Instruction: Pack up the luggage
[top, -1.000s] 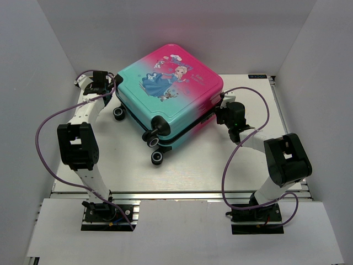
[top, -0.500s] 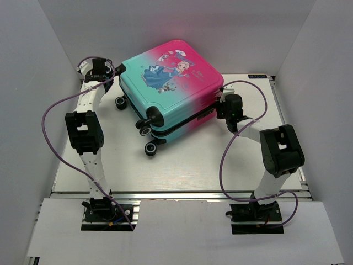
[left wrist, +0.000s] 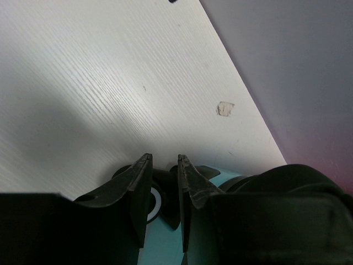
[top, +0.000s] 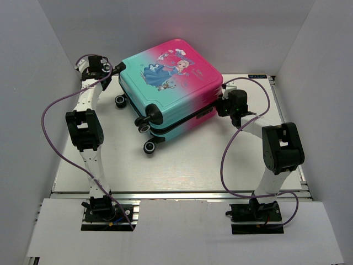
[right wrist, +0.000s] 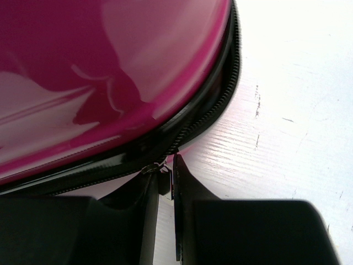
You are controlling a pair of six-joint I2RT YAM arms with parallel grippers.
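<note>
White table (top: 193, 165) | luggage (top: 176, 88) closed, lying on side | contents hidden

- Overhead view: bright, even, diffuse light, sharp throughout. Soft shadow on the surface (top: 209, 160) under the luggage (top: 171, 83); mild sheen on its shell.
- Left wrist view: left gripper (left wrist: 164, 161) is a dark, soft-edged silhouette. Surface ahead of it is bright with crisp grain, and a broad soft shadow lies to its left.
- Right wrist view: right gripper (right wrist: 165, 168) underexposed, near black. Surface to its right is blown out white. Pale glare patch and smeared reflections on the pink shell above it.
</note>
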